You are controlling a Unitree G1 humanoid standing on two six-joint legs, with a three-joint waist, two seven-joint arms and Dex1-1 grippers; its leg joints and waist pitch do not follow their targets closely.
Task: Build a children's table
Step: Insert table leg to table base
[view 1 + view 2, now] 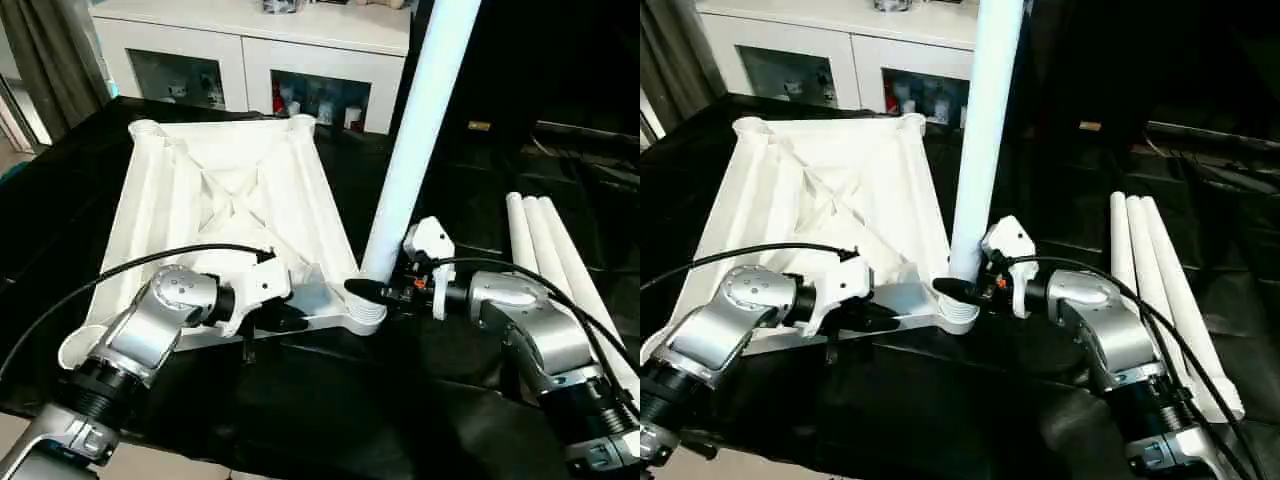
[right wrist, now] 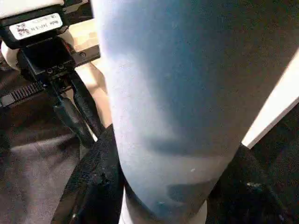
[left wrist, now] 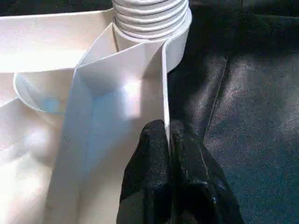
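Note:
The children's table top (image 1: 230,190) lies upside down on the black cover, its ribbed underside facing up. One white leg (image 1: 420,120) stands upright in the near right corner socket (image 1: 365,315). My right gripper (image 1: 372,287) is shut around the base of this leg (image 2: 173,93), one black finger (image 2: 100,177) on each side. My left gripper (image 1: 285,320) is shut on the thin near rim (image 3: 164,84) of the top, just beside that ribbed socket (image 3: 149,18). Three more legs (image 1: 560,260) lie side by side on the cover to the right.
A white glass-door cabinet (image 1: 250,50) stands behind the work. Grey curtains (image 1: 50,60) hang at the far left. Black cables run from both wrists across the near part of the cover (image 1: 330,400).

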